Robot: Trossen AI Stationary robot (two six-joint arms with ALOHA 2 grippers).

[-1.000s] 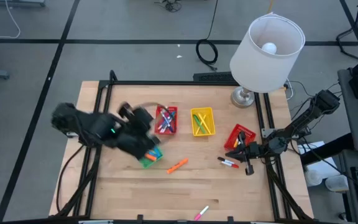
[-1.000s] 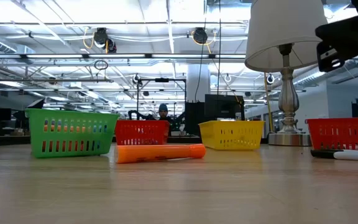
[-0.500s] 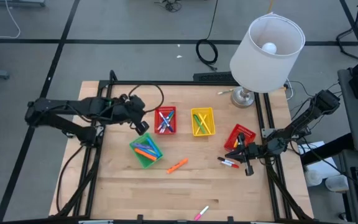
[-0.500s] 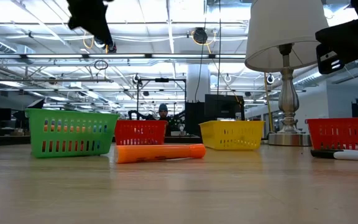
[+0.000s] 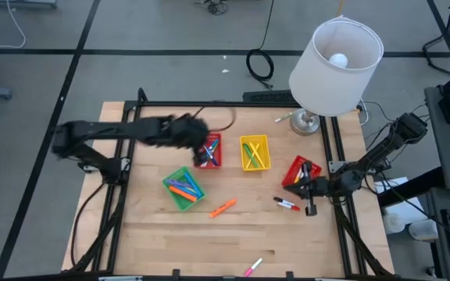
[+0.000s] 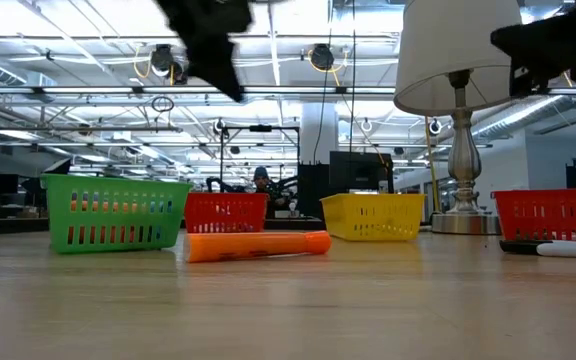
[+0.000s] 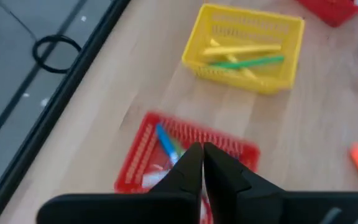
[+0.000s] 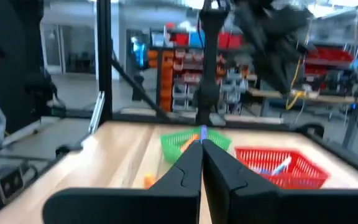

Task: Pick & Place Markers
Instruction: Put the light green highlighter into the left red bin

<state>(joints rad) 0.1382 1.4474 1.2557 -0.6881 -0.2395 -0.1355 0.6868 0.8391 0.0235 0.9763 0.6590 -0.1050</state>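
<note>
Five markers lie flat on the table: an orange one, a red-and-white one, a black-capped one beside it, a pale one by the lamp's base and a pink one near the front edge. More markers lie in the green basket, the middle red basket and the yellow basket. My left gripper hangs shut above the middle red basket's left side, holding nothing. My right gripper stays shut and empty at the table's right, beside the red-and-white marker.
A second red basket stands at the right, close to my right gripper. A lamp with a wide white shade rises over the far right corner. Bare wood lies between the baskets and the front edge. A black frame borders the table.
My left gripper has swung away from above the green basket toward the far edge, then toward the right, and now hangs above the middle red basket. The green basket, covered by the arm a second ago, now shows its markers.
</note>
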